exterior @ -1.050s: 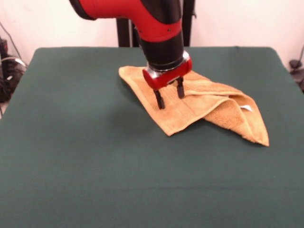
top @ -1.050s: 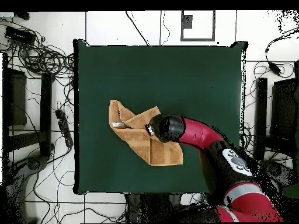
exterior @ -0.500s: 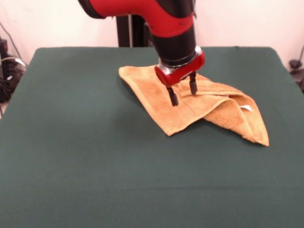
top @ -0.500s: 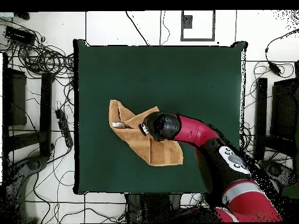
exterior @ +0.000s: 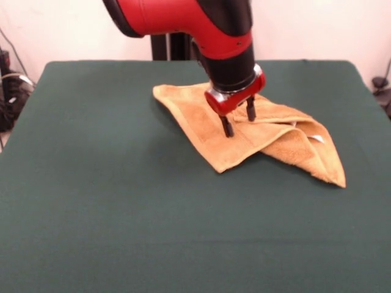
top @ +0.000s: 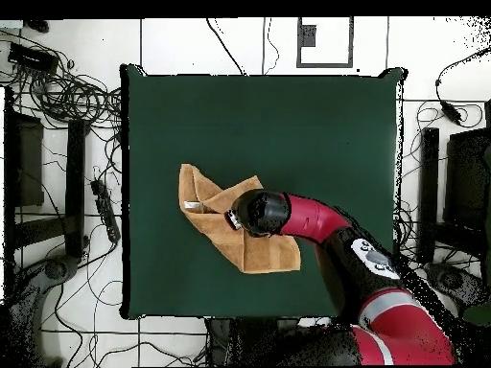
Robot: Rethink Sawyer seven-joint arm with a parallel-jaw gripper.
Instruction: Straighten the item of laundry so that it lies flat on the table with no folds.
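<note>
Towel is the landmark here: a small orange-tan terry towel [exterior: 256, 131] lies crumpled on the large dark green cloth-covered tabletop [exterior: 122, 213], folded over on itself into a rough, uneven wedge with several layers overlapping. One pointed corner of the towel reaches toward the camera in the front view, a second longer flap trails off to the picture's right and ends in another point, and a small white care tag [exterior: 316, 138] shows on that flap near its upper edge. In the overhead view the same towel [top: 251, 251] sits toward the left half of the tabletop [top: 316, 134], with the tag [top: 194, 204] near its left end. The red and black arm [exterior: 201, 24] comes down over the middle of the towel, and its gripper [exterior: 239, 121] has two short dark fingers [exterior: 226, 126] standing apart, one on each side of a raised ridge of towel cloth, their tips at or just above the fabric; whether they touch it cannot be told. From overhead the gripper [top: 233, 219] is mostly hidden under the arm's wrist.
</note>
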